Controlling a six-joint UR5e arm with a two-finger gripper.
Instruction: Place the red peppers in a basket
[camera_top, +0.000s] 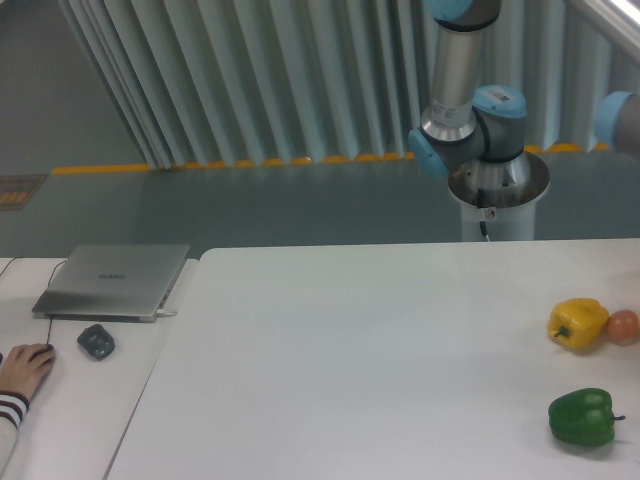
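Fixed camera: arm (470, 110) base behind the surface (380, 360); pincer out of frame, state not visible. Landmark yellow pepper (577, 323): orange-pink fruit (623, 326) touching its right side, green pepper (582, 417) nearer camera (likely distractors). Red peppers and basket not in view. Laptop (113, 281) far left.

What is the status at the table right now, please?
Claw out of frame, only the arm base showing. No red pepper or basket in sight. Yellow pepper, green pepper and a small orange fruit at the table's right edge.
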